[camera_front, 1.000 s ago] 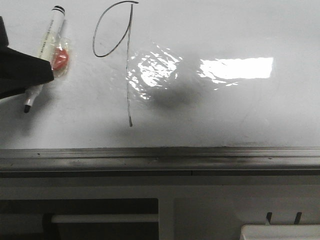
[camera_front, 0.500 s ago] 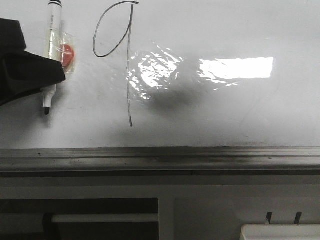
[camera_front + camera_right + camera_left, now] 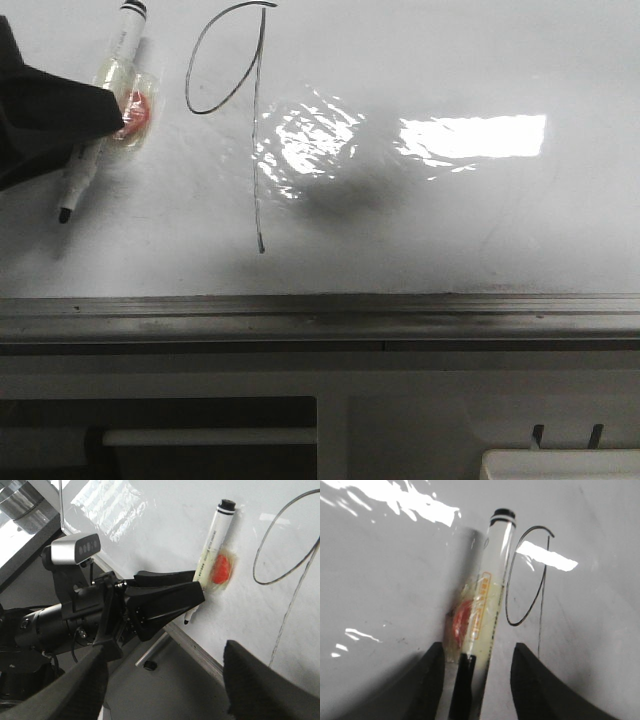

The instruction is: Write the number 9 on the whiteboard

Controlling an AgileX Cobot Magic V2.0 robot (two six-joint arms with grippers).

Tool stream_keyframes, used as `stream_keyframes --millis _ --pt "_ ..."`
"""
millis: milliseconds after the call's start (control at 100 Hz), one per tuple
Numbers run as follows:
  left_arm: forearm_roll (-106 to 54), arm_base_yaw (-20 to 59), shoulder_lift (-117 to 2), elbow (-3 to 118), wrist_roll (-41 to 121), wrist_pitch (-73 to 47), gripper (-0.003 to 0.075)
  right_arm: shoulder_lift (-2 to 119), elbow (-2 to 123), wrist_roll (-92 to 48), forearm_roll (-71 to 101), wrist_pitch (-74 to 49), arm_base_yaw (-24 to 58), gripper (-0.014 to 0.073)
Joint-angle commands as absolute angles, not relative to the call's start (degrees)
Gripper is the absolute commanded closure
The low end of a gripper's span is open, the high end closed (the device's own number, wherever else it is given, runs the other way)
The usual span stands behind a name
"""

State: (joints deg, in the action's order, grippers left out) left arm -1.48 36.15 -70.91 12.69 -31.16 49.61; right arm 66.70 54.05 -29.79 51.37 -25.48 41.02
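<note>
The number 9 (image 3: 257,150) stands in thin black line on the whiteboard (image 3: 450,230), with an open loop and a long tail; it also shows in the left wrist view (image 3: 543,595). To its left a white marker (image 3: 122,50) lies tilted on the board, black tip toward the ledge. An orange lump in clear wrap (image 3: 133,112) clings to the marker's side. My left gripper (image 3: 100,115) covers the marker's middle. Its jaws stand apart with the marker (image 3: 490,580) between them (image 3: 479,650), a gap showing on one side. My right gripper (image 3: 165,655) is open and holds nothing, out beyond the board's edge.
A grey metal ledge (image 3: 320,320) runs along the board's near edge. Below it are a white frame, a white bar (image 3: 210,437) and a white box (image 3: 560,465) at the lower right. The left arm's wrist camera (image 3: 75,550) shows in the right wrist view.
The marker swung from tilted to upright and back to tilted, its tip now further left. The left gripper shifted with it. The drawn 9 is unchanged.
</note>
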Motion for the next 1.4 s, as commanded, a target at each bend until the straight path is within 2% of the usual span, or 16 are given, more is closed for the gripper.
stream_keyframes --millis 0,80,150,250,420,540,610,730,930,1170,1390 --pt "-2.0 36.2 -70.3 13.0 -31.5 58.2 0.0400 65.1 56.0 -30.5 53.2 -23.6 41.1 0.0174" --pt "-2.0 36.2 -70.1 12.0 -31.5 62.4 0.0400 65.1 56.0 -30.5 53.2 -23.6 41.1 0.0179" --pt "-2.0 36.2 -69.3 11.0 -31.5 66.1 0.0400 64.7 56.0 -30.5 53.2 -23.6 41.1 0.0221" --pt "-0.4 36.2 -67.4 9.7 -31.5 67.7 0.0414 63.6 56.0 -30.5 52.1 -22.5 41.1 0.0379" --pt "0.9 36.2 -60.8 9.4 -30.9 62.0 0.0452 59.1 55.1 -30.5 48.1 -19.5 41.1 0.0673" --pt "0.9 36.2 -53.7 9.4 -29.5 56.2 0.0495 53.7 51.8 -30.5 45.0 -16.5 41.1 0.0664" --pt "1.0 36.2 -49.1 9.4 -29.5 52.1 0.0570 49.9 48.8 -30.5 42.3 -14.2 41.1 0.0664" --pt "2.5 36.2 -41.2 9.4 -28.5 47.1 0.0741 41.2 42.1 -30.6 38.4 -9.1 41.1 0.0664" --pt "3.4 36.2 -29.6 9.4 -27.8 34.1 0.0740 25.5 28.9 -31.2 34.3 0.0 41.1 0.0664" --pt "9.7 36.2 -19.1 9.4 -26.4 6.9 0.0740 9.3 16.7 -32.6 33.0 -0.8 41.1 0.0664" --pt "19.4 36.2 -17.2 9.4 -26.3 -3.3 0.0740 3.4 9.6 -32.6 33.0 -3.0 41.1 0.0664"
